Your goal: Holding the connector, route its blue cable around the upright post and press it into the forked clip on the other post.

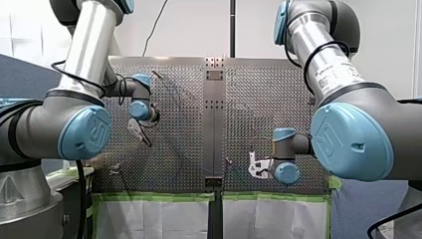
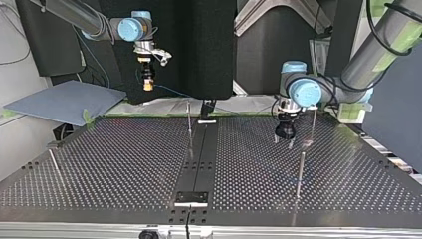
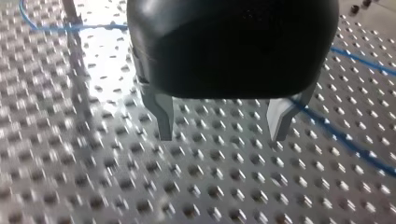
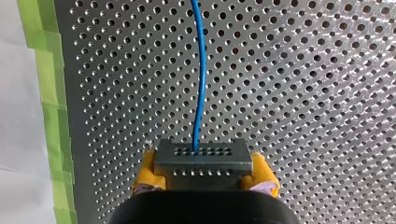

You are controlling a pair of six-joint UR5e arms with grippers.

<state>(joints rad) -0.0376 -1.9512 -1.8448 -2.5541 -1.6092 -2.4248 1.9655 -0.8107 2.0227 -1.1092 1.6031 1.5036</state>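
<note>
Yellow-padded right pincer (image 4: pixel 205 179) is clenched on the connector (image 4: pixel 203 156), raised far left in the top view; blue cable (image 4: pixel 200 79) appears unrouted and unclipped. Left pincer (image 3: pixel 222 133) is held released.

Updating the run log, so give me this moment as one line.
right tool: shut on connector | blue cable: leads from connector over table | left tool: open, empty, beside cable
</note>
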